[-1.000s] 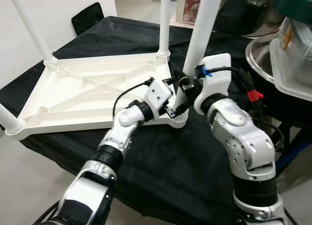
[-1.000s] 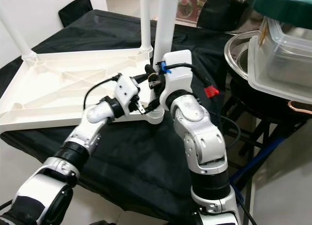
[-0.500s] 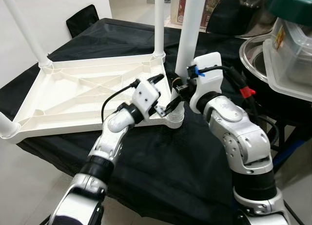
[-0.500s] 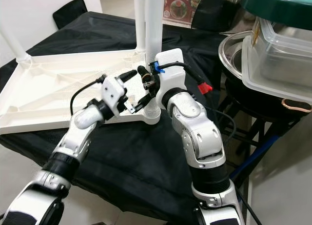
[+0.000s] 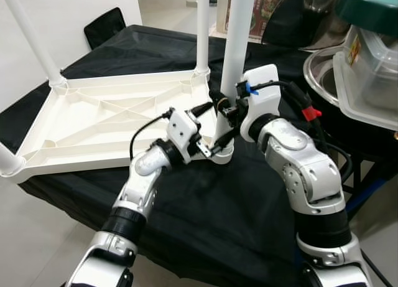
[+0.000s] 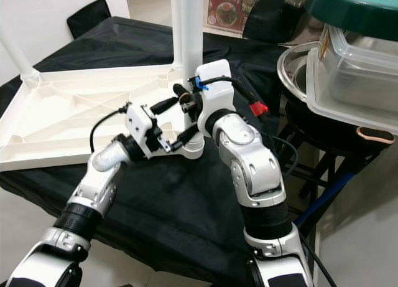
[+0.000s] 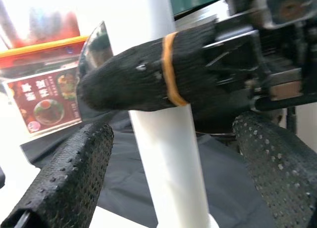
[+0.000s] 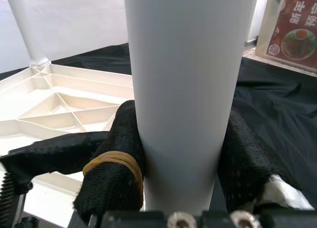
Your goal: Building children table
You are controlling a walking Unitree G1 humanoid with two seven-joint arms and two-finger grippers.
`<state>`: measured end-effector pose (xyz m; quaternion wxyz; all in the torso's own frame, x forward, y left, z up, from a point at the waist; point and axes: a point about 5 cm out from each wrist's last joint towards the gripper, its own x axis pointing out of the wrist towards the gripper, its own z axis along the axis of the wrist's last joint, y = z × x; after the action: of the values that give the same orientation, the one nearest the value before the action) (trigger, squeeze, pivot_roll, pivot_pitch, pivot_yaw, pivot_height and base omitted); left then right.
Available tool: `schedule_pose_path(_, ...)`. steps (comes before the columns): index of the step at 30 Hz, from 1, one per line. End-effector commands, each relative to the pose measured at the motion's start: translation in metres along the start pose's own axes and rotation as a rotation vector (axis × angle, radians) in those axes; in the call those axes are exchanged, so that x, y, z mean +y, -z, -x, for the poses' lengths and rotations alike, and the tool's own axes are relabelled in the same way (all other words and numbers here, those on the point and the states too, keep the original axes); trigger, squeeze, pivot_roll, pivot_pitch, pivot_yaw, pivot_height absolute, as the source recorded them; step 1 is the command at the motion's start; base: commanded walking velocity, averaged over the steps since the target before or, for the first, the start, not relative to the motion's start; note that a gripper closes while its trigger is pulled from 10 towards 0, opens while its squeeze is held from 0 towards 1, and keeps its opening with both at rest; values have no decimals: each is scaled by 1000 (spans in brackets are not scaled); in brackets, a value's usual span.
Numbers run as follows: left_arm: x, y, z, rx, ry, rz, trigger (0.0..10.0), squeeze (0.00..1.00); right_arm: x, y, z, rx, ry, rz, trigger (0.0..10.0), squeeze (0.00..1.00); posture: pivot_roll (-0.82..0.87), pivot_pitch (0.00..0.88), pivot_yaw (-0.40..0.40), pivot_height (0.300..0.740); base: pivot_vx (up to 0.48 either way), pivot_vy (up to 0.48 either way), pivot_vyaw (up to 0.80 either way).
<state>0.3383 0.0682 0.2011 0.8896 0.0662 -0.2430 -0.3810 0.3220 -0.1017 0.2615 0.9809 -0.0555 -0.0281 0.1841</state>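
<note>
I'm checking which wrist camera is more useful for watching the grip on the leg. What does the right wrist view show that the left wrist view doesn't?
The right wrist view has the right end effector shut on the white table leg, one finger pressed against each side, with the ribbed underside of the overturned tabletop behind. The left wrist view instead has the left end effector open, its dotted fingers standing apart from the leg, and a metal bowl behind. Both share the leg, the black cloth and a food poster.
</note>
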Motion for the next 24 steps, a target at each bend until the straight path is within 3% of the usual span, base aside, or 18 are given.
schedule_pose_path(1,7,3,-2,30,-29,-29,10000,0,3,11,-2,52,-13,-18,10000,0,-108,56,-9,740,0,0,0)
schedule_pose_path(6,11,2,-13,36,-35,-19,10000,0,8,11,-3,46,-20,-30,10000,0,-108,51,1,740,0,0,0)
schedule_pose_path(18,-1,5,-25,69,64,15,10000,0,10,10,-2,37,-28,-41,10000,0,-115,59,10,740,0,0,0)
schedule_pose_path(20,-2,8,-26,84,72,16,0,0,10,9,-1,34,-27,-41,10000,0,-118,67,11,740,0,0,0)
schedule_pose_path(24,2,8,-29,80,52,17,0,0,10,8,0,36,-24,-42,10000,0,-121,73,12,740,0,0,0)
